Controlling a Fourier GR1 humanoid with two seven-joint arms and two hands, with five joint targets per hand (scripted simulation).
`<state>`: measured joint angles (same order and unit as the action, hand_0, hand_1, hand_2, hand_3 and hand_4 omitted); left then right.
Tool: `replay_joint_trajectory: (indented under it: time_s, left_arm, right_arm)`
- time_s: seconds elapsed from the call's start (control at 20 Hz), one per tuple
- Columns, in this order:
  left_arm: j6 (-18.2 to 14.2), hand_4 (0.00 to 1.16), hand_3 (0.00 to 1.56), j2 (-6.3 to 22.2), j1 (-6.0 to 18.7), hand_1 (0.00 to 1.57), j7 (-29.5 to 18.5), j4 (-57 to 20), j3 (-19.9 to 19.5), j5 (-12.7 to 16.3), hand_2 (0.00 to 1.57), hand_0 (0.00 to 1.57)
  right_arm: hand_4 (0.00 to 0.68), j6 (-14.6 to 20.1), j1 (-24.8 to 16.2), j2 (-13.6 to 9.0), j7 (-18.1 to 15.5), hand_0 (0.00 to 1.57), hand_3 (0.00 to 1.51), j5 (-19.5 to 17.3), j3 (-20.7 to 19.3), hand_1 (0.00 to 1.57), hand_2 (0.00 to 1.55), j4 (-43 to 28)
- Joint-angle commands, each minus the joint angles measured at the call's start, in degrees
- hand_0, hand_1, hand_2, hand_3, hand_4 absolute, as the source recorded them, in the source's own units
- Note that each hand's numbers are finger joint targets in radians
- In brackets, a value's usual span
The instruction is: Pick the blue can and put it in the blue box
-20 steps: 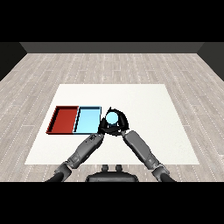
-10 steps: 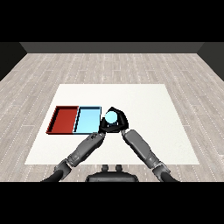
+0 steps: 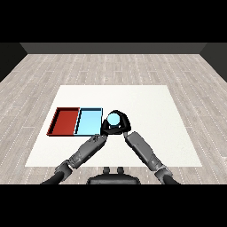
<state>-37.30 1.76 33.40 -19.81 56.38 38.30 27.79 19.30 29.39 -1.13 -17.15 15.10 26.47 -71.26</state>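
The blue can [image 3: 114, 119] stands upright just right of the light blue tray [image 3: 88, 121], close to its right rim. My right hand [image 3: 120, 127] curls round the can from the near and right sides. My left hand [image 3: 98, 138] lies low by the near right corner of the light blue tray, left of the can, with its fingers partly hidden behind the forearm and the other hand. The red tray [image 3: 65, 121] lies to the left of the light blue one and holds nothing.
The two trays sit side by side on the left half of the white table [image 3: 146, 111]. Both forearms meet near the table's front middle.
The right hand with the can has stayed in about the same place. The left hand has barely moved.
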Motion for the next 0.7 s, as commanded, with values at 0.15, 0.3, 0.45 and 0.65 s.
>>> replay_joint_trajectory:
  time_s: [0.15,0.3,0.45,0.65]
  left_arm:
    - [-2.78,1.14,1.47,-1.68,2.34,1.57,1.81,-0.86,-0.50,-1.49,1.56,1.57]
    - [-0.11,1.14,1.47,-1.68,0.79,1.57,0.01,-1.48,-3.37,-3.27,1.56,1.57]
    - [0.14,1.14,1.47,-1.71,0.67,1.57,0.09,-1.44,-3.71,-3.64,1.56,1.57]
    - [1.53,1.14,1.48,-1.57,-2.45,1.57,2.25,1.58,-5.26,-8.05,1.57,1.57]
  right_arm:
    - [0.496,1.40,-0.61,1.08,1.20,1.33,1.30,-0.17,1.24,1.33,1.40,-3.22]
    - [0.000,2.34,0.01,1.06,4.20,0.00,0.00,-4.72,0.53,0.00,0.00,-1.41]
    - [0.000,2.08,-0.11,1.09,4.31,0.00,0.00,-4.95,0.34,0.00,0.00,-1.49]
    - [0.000,1.80,-1.19,1.10,6.91,0.00,0.00,-6.37,-0.15,0.00,0.00,-4.49]
